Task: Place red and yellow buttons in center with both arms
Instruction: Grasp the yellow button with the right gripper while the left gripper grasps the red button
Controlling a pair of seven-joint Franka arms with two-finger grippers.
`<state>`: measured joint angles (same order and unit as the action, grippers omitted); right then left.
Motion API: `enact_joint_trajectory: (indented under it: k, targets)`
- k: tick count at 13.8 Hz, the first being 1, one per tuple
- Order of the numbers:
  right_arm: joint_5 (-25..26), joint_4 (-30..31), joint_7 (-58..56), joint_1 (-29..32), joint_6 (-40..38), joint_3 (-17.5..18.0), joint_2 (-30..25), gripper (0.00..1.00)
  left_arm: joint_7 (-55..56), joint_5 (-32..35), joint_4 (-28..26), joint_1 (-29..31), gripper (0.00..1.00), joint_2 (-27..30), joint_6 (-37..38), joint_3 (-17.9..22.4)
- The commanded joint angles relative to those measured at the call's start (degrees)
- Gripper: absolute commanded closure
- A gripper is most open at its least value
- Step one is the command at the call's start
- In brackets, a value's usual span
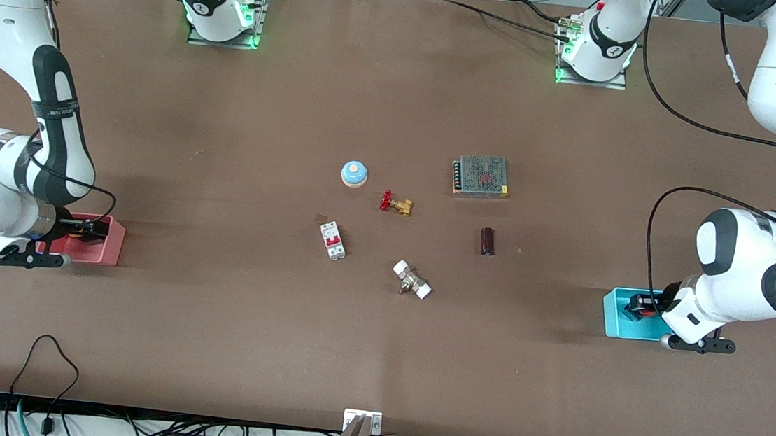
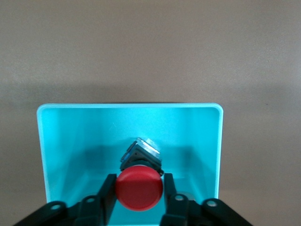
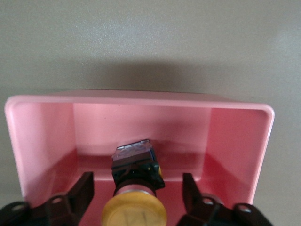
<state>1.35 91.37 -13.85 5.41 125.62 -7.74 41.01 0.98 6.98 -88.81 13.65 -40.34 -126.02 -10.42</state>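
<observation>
Reaching into the cyan bin (image 1: 615, 315) with the left pincer (image 2: 139, 200), fingers narrowed against the red button (image 2: 139, 187) cap, stem pointing away from the pincer. Hovering at the pink bin (image 3: 235, 141) with the right pincer (image 3: 136, 193), fingers spread wide, the yellow button (image 3: 134, 214) lying between them, untouched. Both bins sitting well apart from the blue dome (image 1: 354, 173) at the surface (image 1: 208, 343) middle.
</observation>
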Motion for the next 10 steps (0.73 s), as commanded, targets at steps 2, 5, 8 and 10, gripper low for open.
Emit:
enact_joint_trajectory:
  k: [2,5,8,10]
  targets:
    - [-0.3,-0.7,-0.8,0.7,-0.7,0.5,0.0,0.44,0.8,1.6,1.4,0.0,0.78,-0.2,0.3,0.1]
    - [-0.4,-0.8,-1.0,0.7,-1.0,0.7,-0.1,0.67,0.5,1.7,1.7,-0.2,0.85,1.9,1.0,0.0]
    - [-0.3,-1.0,-1.2,0.7,-1.7,0.7,-0.6,0.74,0.5,4.3,2.4,-0.3,0.86,5.1,3.2,-0.8]
    - [-0.2,-1.6,-1.7,0.7,-3.2,0.7,-4.0,0.74,0.6,5.1,3.8,-0.8,0.86,6.6,6.6,-1.1]
